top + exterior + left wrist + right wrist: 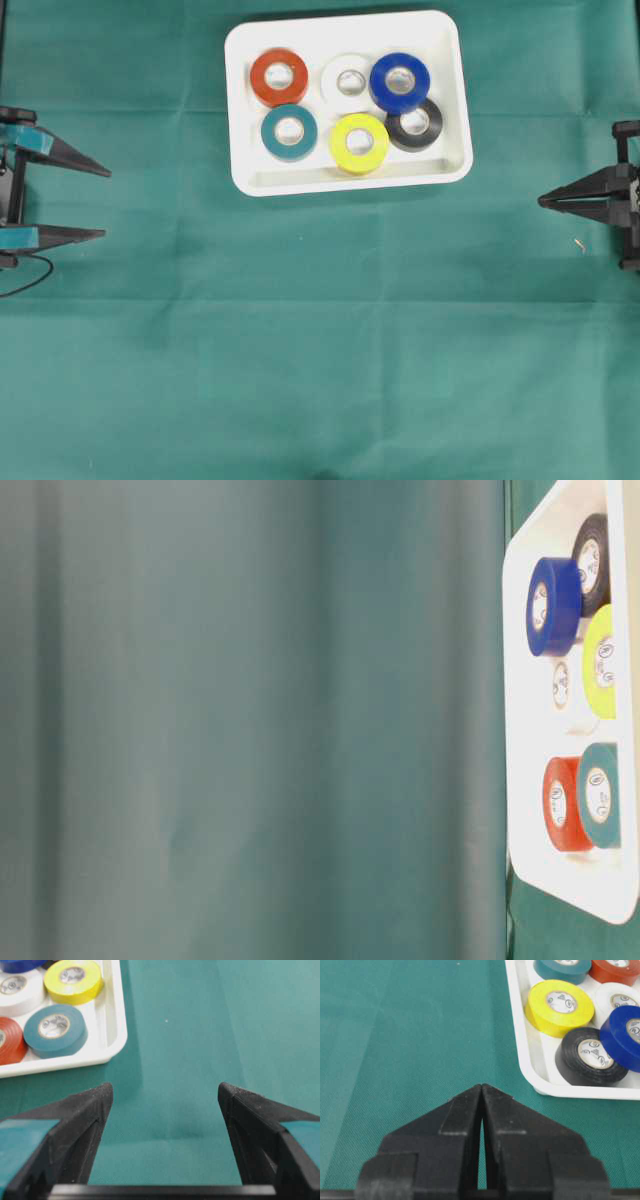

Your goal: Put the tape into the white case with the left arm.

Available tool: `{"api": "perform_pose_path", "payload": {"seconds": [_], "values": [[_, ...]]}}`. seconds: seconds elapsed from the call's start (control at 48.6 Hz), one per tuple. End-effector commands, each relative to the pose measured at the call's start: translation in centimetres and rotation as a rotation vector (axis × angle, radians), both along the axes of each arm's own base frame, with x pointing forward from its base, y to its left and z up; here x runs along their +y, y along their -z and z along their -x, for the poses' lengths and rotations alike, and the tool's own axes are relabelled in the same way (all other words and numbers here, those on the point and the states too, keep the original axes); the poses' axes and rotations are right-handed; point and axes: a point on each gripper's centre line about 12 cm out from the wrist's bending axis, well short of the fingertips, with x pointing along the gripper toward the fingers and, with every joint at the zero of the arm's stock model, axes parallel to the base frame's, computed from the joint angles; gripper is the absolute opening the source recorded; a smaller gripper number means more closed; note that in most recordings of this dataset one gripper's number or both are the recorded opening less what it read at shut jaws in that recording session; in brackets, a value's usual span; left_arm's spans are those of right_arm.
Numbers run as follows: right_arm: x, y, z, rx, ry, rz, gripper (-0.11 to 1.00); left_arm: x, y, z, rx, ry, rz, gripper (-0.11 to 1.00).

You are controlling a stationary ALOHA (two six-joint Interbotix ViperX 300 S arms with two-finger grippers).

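On the green cloth, toward the far side of the table, sits the white case, holding six rolls of tape. Across its far row lie a red roll, a white roll and a blue roll, the blue one leaning partly on the black roll at the right. Along the near row lie a teal roll, a yellow roll and that black roll. At the left edge, well apart from the case, the left gripper with teal bands has its two pointed fingers spread wide with nothing between them. At the right edge, the all-black right gripper has its fingers pressed together at the tips, holding nothing, also well clear of the case.
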Motion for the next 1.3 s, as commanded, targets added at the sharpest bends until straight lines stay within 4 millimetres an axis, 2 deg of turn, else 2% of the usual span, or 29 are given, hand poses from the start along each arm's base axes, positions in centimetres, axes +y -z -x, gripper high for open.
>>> {"api": "perform_pose_path", "payload": {"seconds": [0.0,0.35,0.885,1.276], "values": [[-0.1,-0.4,-0.2,-0.011,0.005,0.000,-0.09,0.0,-0.2,0.1,-0.017,-0.002,0.003,0.84],[-0.1,-0.3,-0.2,-0.009,0.005,0.000,-0.09,0.0,0.8,0.9,-0.020,-0.002,0.002,0.84],[0.0,-0.3,-0.2,-0.011,0.002,0.002,-0.09,0.1,0.1,1.8,-0.112,-0.001,0.001,0.84],[0.0,-0.3,-0.2,-0.011,0.003,0.000,-0.09,0.1,0.2,1.9,-0.115,-0.002,0.004,0.84]]}}
